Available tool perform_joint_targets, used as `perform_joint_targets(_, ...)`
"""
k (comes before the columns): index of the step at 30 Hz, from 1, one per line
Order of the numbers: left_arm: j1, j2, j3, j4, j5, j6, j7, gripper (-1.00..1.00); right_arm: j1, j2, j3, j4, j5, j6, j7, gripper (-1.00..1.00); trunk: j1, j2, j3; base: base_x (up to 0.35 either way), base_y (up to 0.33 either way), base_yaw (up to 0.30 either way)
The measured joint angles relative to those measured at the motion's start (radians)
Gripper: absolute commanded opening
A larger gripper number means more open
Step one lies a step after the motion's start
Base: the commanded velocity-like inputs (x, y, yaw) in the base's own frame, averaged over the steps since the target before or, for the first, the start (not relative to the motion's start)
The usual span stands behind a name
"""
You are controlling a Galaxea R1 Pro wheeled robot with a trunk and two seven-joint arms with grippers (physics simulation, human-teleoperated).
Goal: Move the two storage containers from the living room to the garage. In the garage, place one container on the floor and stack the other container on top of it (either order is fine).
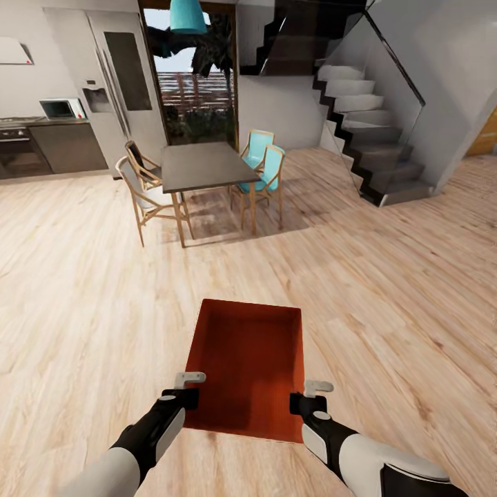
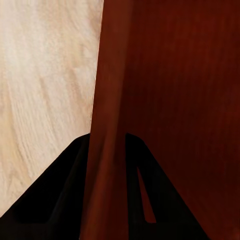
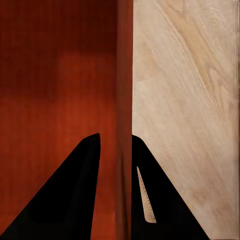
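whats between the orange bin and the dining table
In the head view, only bare light wood-plank floor lies between the storage container and the dining table; nothing stands on that stretch.

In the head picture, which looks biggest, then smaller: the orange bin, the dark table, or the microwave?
1. Bin, though it sits nearest the camera, so this is only how it looks.
2. Table.
3. Microwave, far back and tiny.
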Motion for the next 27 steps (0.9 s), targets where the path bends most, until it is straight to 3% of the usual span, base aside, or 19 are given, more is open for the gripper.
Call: perform_joint_targets(27,0.000,0.001,0.000,0.000,0.000,0.000,-0.001,-1.00,0.000,0.002,0.001,0.002,-0.001,0.000,0.000,-1.00,0.000,0.000,0.000,0.320,0.000,-0.256)
